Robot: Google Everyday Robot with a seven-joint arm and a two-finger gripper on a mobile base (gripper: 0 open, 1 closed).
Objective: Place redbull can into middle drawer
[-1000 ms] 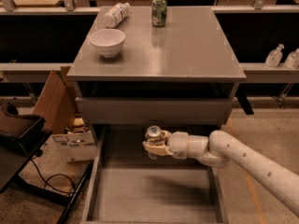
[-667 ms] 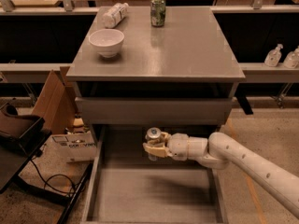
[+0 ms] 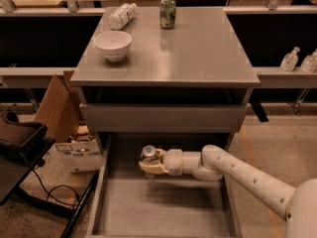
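Observation:
The middle drawer (image 3: 163, 207) is pulled out at the bottom of the grey cabinet, with a bare flat floor and low side walls. My gripper (image 3: 150, 162) reaches in from the right on a white arm, over the drawer's back part. It is shut on the redbull can (image 3: 148, 152), which stands upright between the fingers with its shiny silver top showing. The can's lower part is hidden by the fingers. I cannot tell whether the can touches the drawer floor.
On the cabinet top (image 3: 198, 58) stand a white bowl (image 3: 113, 44), a green can (image 3: 168, 12) and a lying plastic bottle (image 3: 122, 15). A closed drawer front (image 3: 163, 117) sits above the open drawer. Cardboard boxes (image 3: 74, 152) and cables lie left.
The view has not shifted. The gripper and can have moved lower and a bit to the left, still over the drawer's back part.

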